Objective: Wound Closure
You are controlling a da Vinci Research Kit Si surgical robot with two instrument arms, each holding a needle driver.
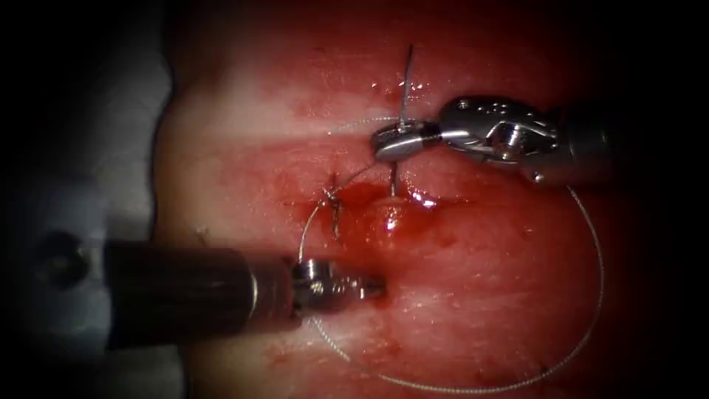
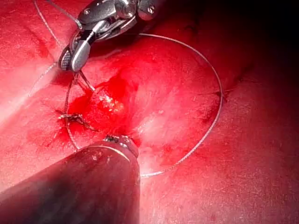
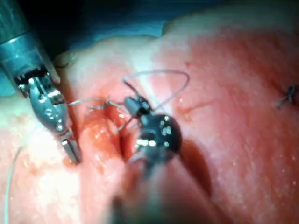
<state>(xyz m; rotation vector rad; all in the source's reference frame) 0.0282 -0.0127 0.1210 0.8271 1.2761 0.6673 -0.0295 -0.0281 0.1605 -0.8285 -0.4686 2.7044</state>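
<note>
Nearest, left end effector low beside the cut, tip on the tissue; jaws together, nothing seen in them. Thread sweeps in a wide loop around it, running up to a knotted stitch left of the cut. Beyond, needle stands upright, lower end in the tissue at the cut's right edge. Right end effector clamped on its mid-curve.
</note>
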